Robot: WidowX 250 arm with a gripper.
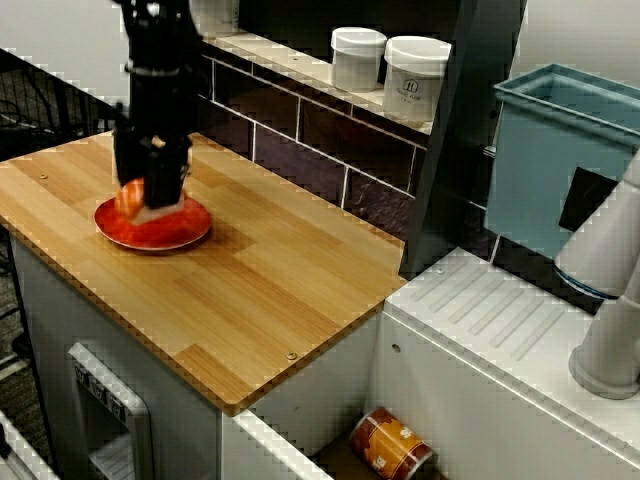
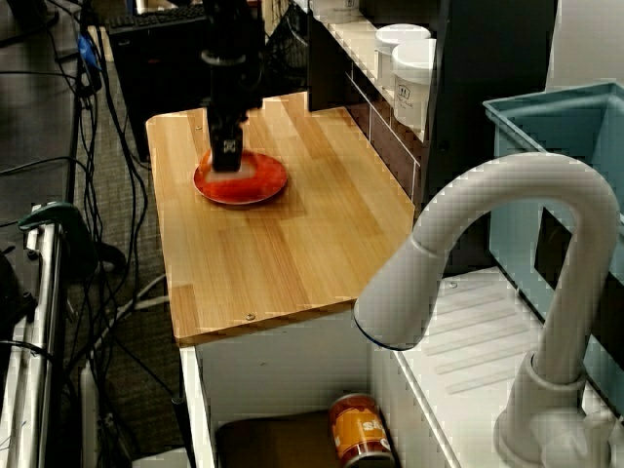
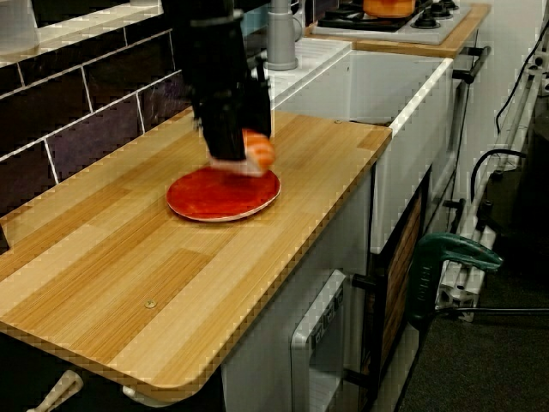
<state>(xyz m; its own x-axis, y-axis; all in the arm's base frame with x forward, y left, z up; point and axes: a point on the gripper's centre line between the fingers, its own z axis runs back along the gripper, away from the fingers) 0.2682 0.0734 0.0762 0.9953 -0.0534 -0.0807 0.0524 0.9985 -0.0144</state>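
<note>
Your fingers (image 3: 230,137) point straight down and are closed on the orange-and-white sushi piece (image 3: 257,153), a top-down grip that likely keeps it level over the red plate (image 3: 214,202). The piece hangs low over the plate's middle, a little toward the bench's front edge, away from the wall. Whether it touches the plate, you cannot tell.

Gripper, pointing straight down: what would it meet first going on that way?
The red plate, probably: the gripper holds an orange-and-white piece just above it, so that piece would touch the plate first.
</note>
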